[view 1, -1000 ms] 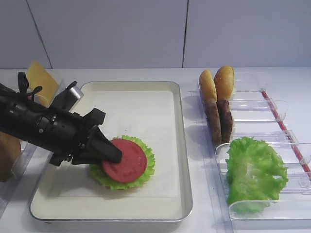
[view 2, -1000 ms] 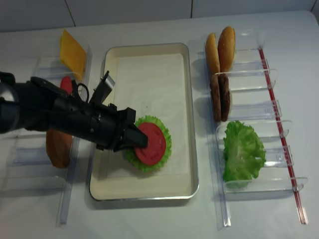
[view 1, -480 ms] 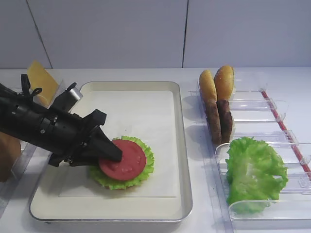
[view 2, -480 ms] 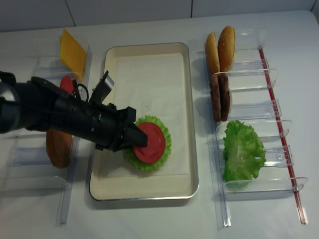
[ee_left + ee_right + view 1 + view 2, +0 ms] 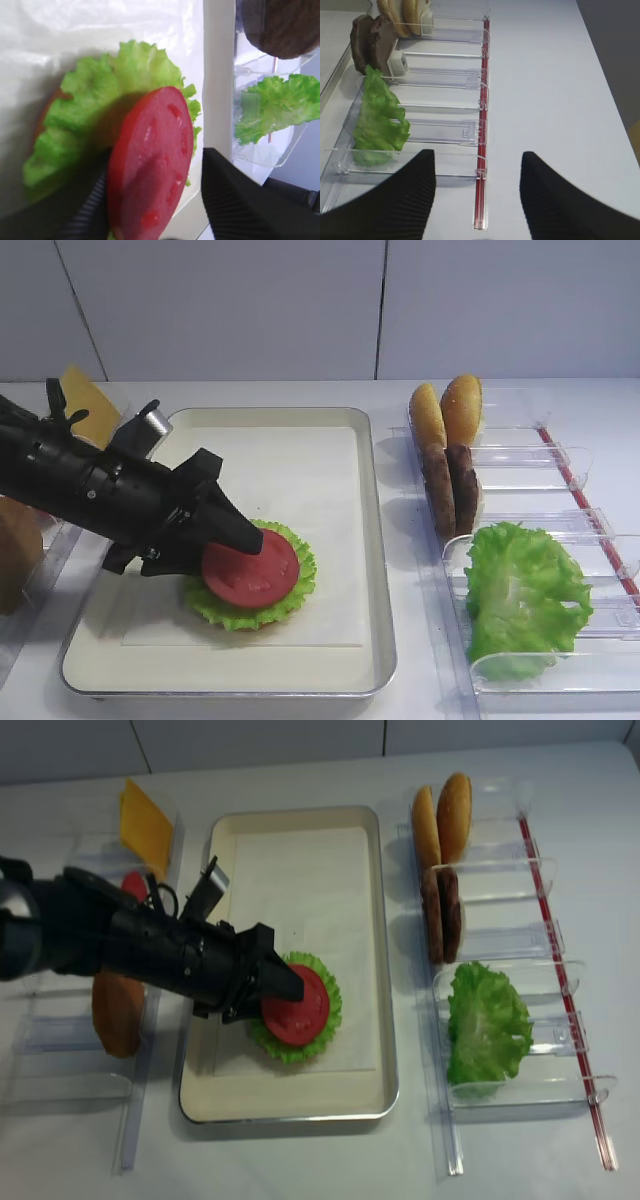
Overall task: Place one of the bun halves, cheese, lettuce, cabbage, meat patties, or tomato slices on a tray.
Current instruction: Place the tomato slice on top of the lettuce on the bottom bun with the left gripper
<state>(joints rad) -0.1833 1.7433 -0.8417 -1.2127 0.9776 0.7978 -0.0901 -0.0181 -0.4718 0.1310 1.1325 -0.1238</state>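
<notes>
Tomato slice lies tilted on a lettuce leaf in the near middle part of the tray. Left gripper reaches in low from the left, arm angled down towards the tray; its fingers stand apart, one on each side of the slice's near edge, and actual contact cannot be confirmed. Right gripper hangs beyond the racks, fingers apart, holding nothing, with loose lettuce ahead to its left. No legible markings.
</notes>
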